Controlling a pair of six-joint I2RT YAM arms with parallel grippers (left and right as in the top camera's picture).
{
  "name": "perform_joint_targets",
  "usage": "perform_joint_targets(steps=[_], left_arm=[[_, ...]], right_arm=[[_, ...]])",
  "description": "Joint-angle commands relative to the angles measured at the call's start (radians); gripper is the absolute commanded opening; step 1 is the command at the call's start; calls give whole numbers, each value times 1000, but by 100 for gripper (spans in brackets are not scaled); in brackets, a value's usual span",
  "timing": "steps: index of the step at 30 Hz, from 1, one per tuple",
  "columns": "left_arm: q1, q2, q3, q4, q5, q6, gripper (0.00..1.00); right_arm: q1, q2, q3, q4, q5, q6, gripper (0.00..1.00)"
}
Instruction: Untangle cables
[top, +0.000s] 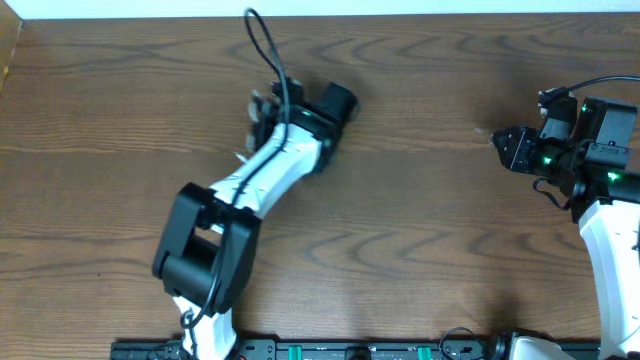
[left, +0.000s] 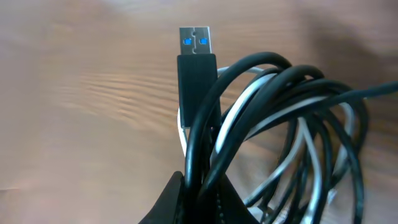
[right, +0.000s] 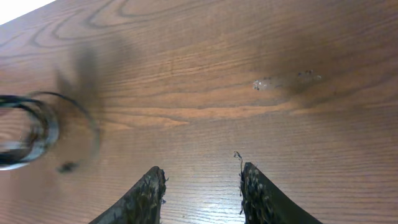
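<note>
1. The left gripper (left: 194, 199) is clamped shut on the cables (left: 280, 124), a black-and-white knot at about eleven o'clock held above the table (top: 420, 230). I judge this anchors the bundle.
2. A USB plug (left: 198, 65) juts toward twelve o'clock above the pinch, a free end to pull.
3. The right gripper (right: 202, 186), at three o'clock, has its jaws parted and empty, well apart from the knot.

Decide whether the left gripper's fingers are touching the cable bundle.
Touching. The left wrist view shows fingers of the left gripper clamped on the cable bundle's black strands.
</note>
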Motion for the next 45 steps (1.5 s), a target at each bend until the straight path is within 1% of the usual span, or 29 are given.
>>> perform_joint_targets(steps=[1, 3, 5, 9, 10, 11, 14, 15, 17, 18, 21, 24, 26, 31, 35, 39, 45], left_arm=[[-21, 13, -5, 36, 401, -50, 7], [-29, 14, -5, 65, 534, -51, 7], [-41, 14, -5, 86, 588, -51, 7], [-60, 14, -5, 100, 587, -62, 7], [-60, 14, -5, 100, 586, -61, 8], [-60, 14, -5, 99, 586, -61, 11], [-53, 11, -5, 91, 590, -57, 12], [-48, 7, -5, 89, 612, -46, 12], [-29, -10, 2, 92, 748, 26, 10], [-14, -23, 9, 92, 850, 66, 8], [42, -69, 25, 111, 1161, 146, 7], [121, -133, 27, 140, 1433, 145, 7], [151, -152, 27, 141, 1506, 141, 7], [187, -161, 27, 137, 1616, 141, 7], [188, -161, 27, 139, 1635, 141, 8], [188, -161, 27, 140, 1634, 142, 7], [190, -161, 27, 141, 1634, 142, 8]], right_arm=[[3, 2, 6, -2, -9, -18, 38], [3, 2, 6, -2, -9, -18, 38], [3, 2, 6, -2, -9, -18, 38], [3, 2, 6, -3, -9, -18, 38], [3, 2, 6, -5, -9, -18, 38], [3, 2, 6, -5, -9, -18, 38], [3, 2, 6, -8, -14, -18, 40], [4, 2, 6, -7, -27, -18, 40], [7, 2, 6, -2, -74, -18, 41], [12, 2, 6, 2, -102, -18, 41], [46, 2, 6, 20, -166, -18, 41], [122, 2, 6, 53, -220, -16, 41], [168, 2, 6, 76, -220, 0, 41], [284, 3, 6, 166, -219, 63, 41], [359, 16, 6, 223, -205, 110, 38], [389, 41, 6, 236, -154, 146, 37], [388, 84, 6, 237, -151, 160, 36]])
